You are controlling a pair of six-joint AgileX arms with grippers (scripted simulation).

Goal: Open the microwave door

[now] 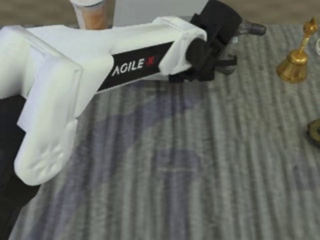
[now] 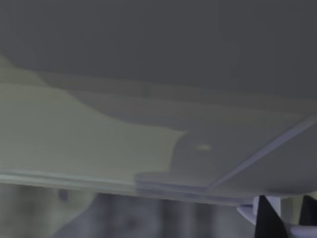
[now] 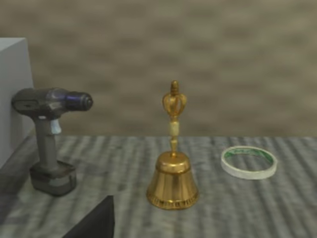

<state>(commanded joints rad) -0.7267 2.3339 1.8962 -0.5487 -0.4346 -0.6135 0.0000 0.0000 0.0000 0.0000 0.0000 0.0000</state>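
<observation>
Microwave sits at the table's far edge, its door filling your left wrist view. Your left gripper reaches up against it; you cannot tell whether its fingers are spread or closed. Expect a stiff, hinged, slick panel: hook the thin handle strip. Your right arm is parked offscreen.

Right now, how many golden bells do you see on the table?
1. The golden bell stands upright between the power drill and the tape ring, at the table's right. The left arm may hide others.
</observation>
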